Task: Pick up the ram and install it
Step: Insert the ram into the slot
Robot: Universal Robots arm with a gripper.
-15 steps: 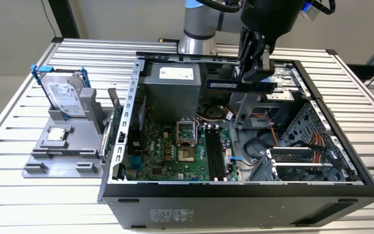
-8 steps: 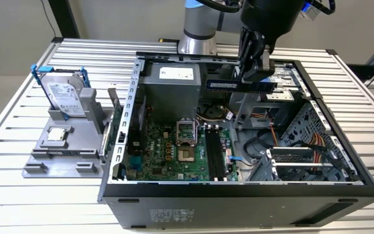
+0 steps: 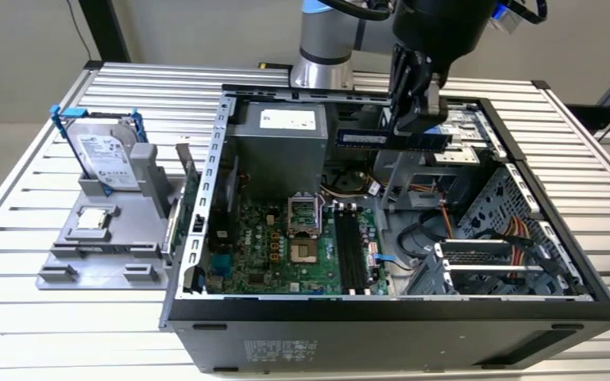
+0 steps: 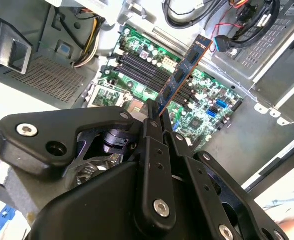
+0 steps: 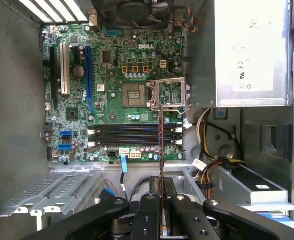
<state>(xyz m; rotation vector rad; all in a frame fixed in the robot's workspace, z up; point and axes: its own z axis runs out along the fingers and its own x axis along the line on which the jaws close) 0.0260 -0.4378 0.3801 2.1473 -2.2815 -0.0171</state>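
Holding the ram (image 3: 364, 139) clamped between its fingers, my end effector (image 3: 416, 119) hangs over the open computer case (image 3: 390, 325), in the upper part of the exterior view and a little right of centre. The stick lies level and on edge. Most of its length sticks out from the fingers toward the exterior view's left, above the case's interior and well clear of the green motherboard (image 3: 273, 246) below. In the second wrist view the ram (image 4: 184, 70) juts out from the end effector (image 4: 154, 112) as a dark blue board with black chips. The motherboard (image 4: 207, 110) and its long black memory slots (image 4: 137, 62) lie beneath it, apart from it. In the first wrist view I see the ram (image 5: 161, 150) edge-on, as a thin line running out from the end effector (image 5: 162, 197). It crosses over the memory slots (image 5: 132, 135) at about a right angle, not yet seated in any of them, and its far tip overlaps the metal socket frame (image 5: 169, 92). In the left part of the exterior view, a grey fixture (image 3: 104, 254) sits on the slatted metal surface (image 3: 9, 317). It carries the hard drive (image 3: 104, 155), upright in its blue frame, and the small square processor chip (image 3: 93, 218) lies flat just in front of the drive.
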